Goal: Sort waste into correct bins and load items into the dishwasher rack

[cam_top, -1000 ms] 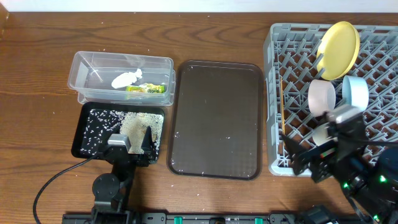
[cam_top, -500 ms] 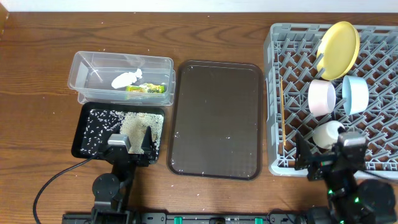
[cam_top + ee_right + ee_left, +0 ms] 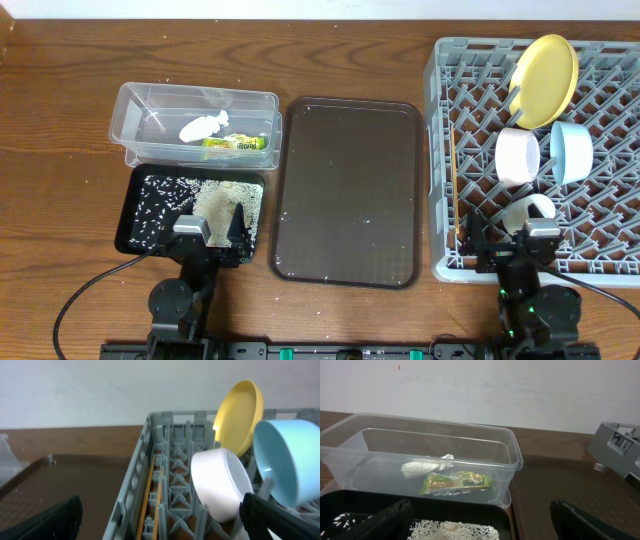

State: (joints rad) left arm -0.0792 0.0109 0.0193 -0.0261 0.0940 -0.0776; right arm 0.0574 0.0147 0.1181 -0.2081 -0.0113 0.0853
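A dark brown tray (image 3: 348, 190) lies flat on the wooden table (image 3: 60, 100), a few pale specks scattered on it. Behind the tray, past the table's far edge, stands a white wall (image 3: 520, 390).

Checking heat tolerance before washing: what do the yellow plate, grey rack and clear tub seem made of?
Yellow plate: probably plastic or melamine, opaque, smooth with a soft sheen. Grey rack: moulded plastic, matte, thin lattice ribs. Clear tub: thin transparent plastic; the wrapper shows through its wall.
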